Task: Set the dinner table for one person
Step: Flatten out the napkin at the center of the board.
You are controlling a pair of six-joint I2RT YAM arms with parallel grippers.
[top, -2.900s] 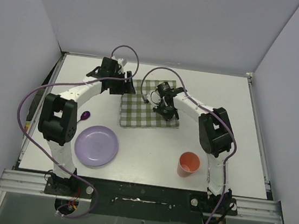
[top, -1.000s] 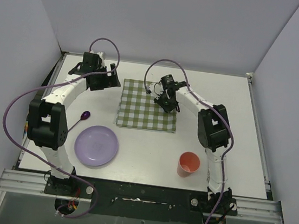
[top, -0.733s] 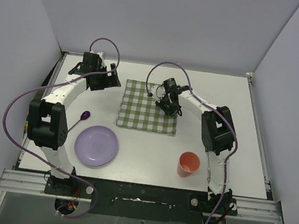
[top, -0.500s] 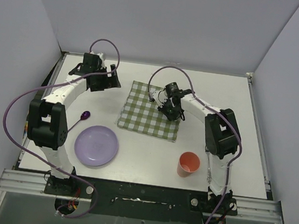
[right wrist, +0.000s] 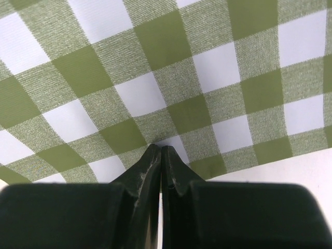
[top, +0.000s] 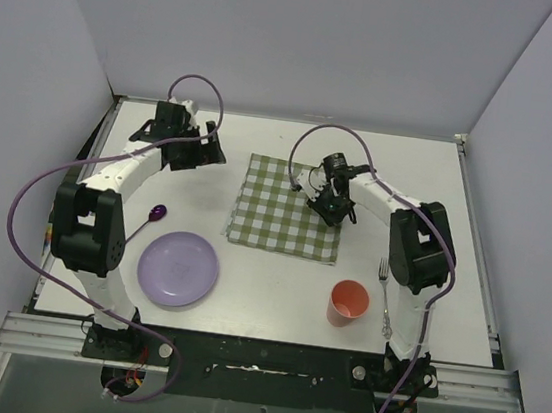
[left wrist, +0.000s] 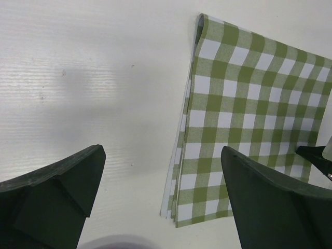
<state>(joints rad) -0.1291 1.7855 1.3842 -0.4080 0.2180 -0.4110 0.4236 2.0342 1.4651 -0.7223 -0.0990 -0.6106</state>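
The right gripper (right wrist: 161, 150) has its fingers pressed together, pinching the checked cloth (top: 275, 212) on the dinner table (top: 430, 185). The left gripper (left wrist: 161, 155) is spread wide, just beside the cloth.

White dinner table (top: 266, 291), checked cloth (top: 281, 207), plate (top: 179, 268), spoon (top: 154, 215), cup (top: 349, 302), fork (top: 384, 298)

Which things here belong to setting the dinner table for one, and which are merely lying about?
For the job: dinner table, checked cloth, plate, spoon, fork, cup.
Not for the job: only the arms' purple cables.
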